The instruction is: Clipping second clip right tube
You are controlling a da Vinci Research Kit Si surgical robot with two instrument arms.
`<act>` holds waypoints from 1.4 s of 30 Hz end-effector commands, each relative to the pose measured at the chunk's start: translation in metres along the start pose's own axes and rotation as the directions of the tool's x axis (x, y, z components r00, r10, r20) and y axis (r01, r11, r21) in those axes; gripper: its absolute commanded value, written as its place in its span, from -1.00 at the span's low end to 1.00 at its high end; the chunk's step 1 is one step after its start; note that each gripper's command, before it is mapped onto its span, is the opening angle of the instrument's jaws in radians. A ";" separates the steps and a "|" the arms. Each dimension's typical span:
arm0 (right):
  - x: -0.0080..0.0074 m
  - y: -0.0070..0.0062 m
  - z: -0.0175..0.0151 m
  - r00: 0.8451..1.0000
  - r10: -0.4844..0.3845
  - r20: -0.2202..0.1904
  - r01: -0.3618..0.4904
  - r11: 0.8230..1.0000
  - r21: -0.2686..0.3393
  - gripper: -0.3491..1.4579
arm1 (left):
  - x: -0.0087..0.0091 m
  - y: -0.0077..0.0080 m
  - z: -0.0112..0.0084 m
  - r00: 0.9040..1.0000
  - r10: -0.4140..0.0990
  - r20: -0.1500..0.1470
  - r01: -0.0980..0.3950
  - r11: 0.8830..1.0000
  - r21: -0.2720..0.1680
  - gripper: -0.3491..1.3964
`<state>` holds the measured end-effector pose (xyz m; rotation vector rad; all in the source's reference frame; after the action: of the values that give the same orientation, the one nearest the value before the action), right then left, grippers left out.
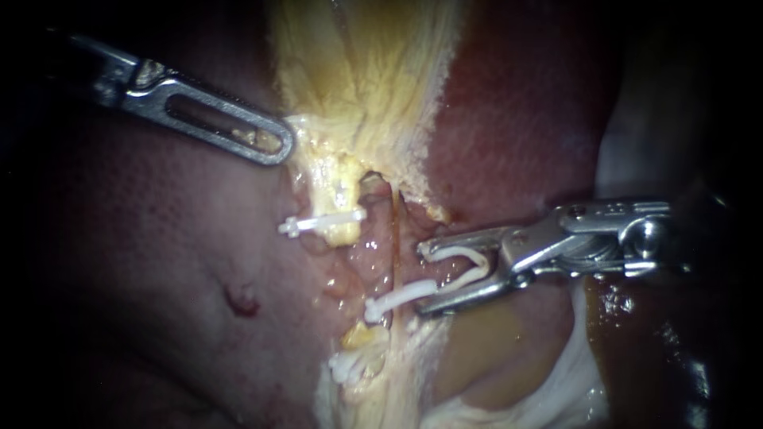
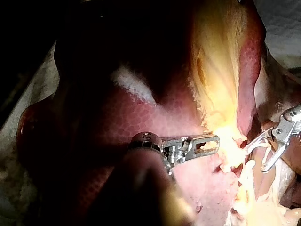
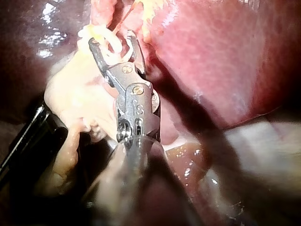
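The right instrument, the nearer one, holds a white clip in its spread jaws. The right tube lies at nine o'clock, running twelve to six. The left instrument's jaws grip yellow tissue.

Our left instrument, a long steel shaft ending in slotted jaws, comes in from the upper left and slopes down toward the middle. Its jaws lie together, pinching the edge of the pale yellow tissue. In the left wrist view, this instrument reaches level and to the right.

Our right instrument, a hinged steel tip on a thin shaft, enters from the right and lies almost level. Its jaws stand well apart, and both cradle the bent white plastic clip between them. In the right wrist view, it points away from the camera with its jaws spread in a fork.
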<state>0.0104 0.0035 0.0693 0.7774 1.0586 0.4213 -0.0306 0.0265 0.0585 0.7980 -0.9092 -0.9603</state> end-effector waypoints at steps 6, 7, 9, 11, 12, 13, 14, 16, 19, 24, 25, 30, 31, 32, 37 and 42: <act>-0.0001 0.0005 0.0015 1.000 0.006 -0.015 -0.006 1.000 0.001 -0.07 | 0.0000 0.0000 0.0000 1.000 0.000 0.000 0.000 1.000 0.000 -1.00; 0.0000 0.0006 0.0017 1.000 0.010 -0.021 -0.010 1.000 0.004 -0.07 | 0.0000 0.0000 0.0000 1.000 0.000 0.000 0.000 1.000 0.000 -1.00; 0.0000 0.0007 0.0020 1.000 0.014 -0.025 -0.014 1.000 0.008 -0.07 | 0.0000 0.0000 0.0000 1.000 0.000 0.000 0.000 1.000 -0.001 -1.00; 0.0001 0.0008 0.0023 1.000 0.016 -0.026 -0.016 1.000 0.014 -0.07 | 0.0000 0.0000 0.0000 1.000 0.000 0.000 0.000 1.000 -0.001 -1.00; 0.0001 0.0008 0.0025 0.999 0.015 -0.029 -0.015 1.000 0.016 -0.07 | 0.0000 0.0000 0.0001 1.000 0.000 0.001 0.000 1.000 -0.001 -1.00; 0.0001 0.0008 0.0026 0.999 0.020 -0.034 -0.019 1.000 0.019 -0.07 | 0.0000 0.0000 0.0001 1.000 0.000 0.001 0.000 1.000 -0.001 -1.00; 0.0001 0.0009 0.0028 0.999 0.024 -0.039 -0.023 0.999 0.022 -0.07 | 0.0000 0.0000 0.0001 1.000 0.000 0.001 0.000 1.000 -0.001 -1.00; 0.0001 0.0009 0.0032 0.998 0.028 -0.049 -0.026 0.999 0.027 -0.07 | 0.0000 0.0000 0.0001 1.000 0.000 0.001 0.000 1.000 -0.001 -1.00; 0.0002 0.0010 0.0037 0.997 0.043 -0.066 -0.041 0.999 0.031 -0.07 | 0.0000 0.0000 0.0001 1.000 0.000 0.001 0.000 1.000 -0.001 -1.00; 0.0002 0.0011 0.0040 0.993 0.074 -0.091 -0.070 0.996 0.049 -0.07 | 0.0000 0.0000 0.0002 1.000 0.000 0.001 0.000 1.000 -0.002 -1.00; 0.0002 0.0011 0.0040 0.992 0.079 -0.096 -0.074 0.996 0.053 -0.07 | 0.0000 0.0000 0.0002 1.000 0.000 0.001 0.000 1.000 -0.002 -1.00; 0.0002 0.0010 0.0041 0.988 0.106 -0.116 -0.096 0.992 0.087 -0.07 | 0.0001 0.0000 0.0003 1.000 0.000 0.001 0.000 1.000 -0.002 -1.00; 0.0003 0.0010 0.0042 0.986 0.116 -0.121 -0.104 0.990 0.097 -0.07 | 0.0001 0.0000 0.0003 1.000 0.000 0.001 0.000 1.000 -0.002 -1.00; 0.0003 0.0009 0.0042 0.984 0.125 -0.125 -0.112 0.988 0.109 -0.07 | 0.0001 0.0000 0.0003 1.000 0.000 0.001 0.000 1.000 -0.002 -1.00; 0.0005 0.0004 0.0042 0.975 0.162 -0.154 -0.134 0.975 0.176 -0.07 | 0.0001 0.0001 0.0003 1.000 0.000 0.001 0.000 1.000 -0.002 -1.00; 0.0009 -0.0008 0.0043 0.971 0.167 -0.169 -0.126 0.966 0.227 -0.07 | 0.0001 0.0001 0.0003 1.000 0.000 0.001 0.000 1.000 -0.002 -1.00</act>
<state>0.0146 0.0018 0.0690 1.0360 1.2498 0.5164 -0.0308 0.0264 0.0587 0.7953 -0.9094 -0.9619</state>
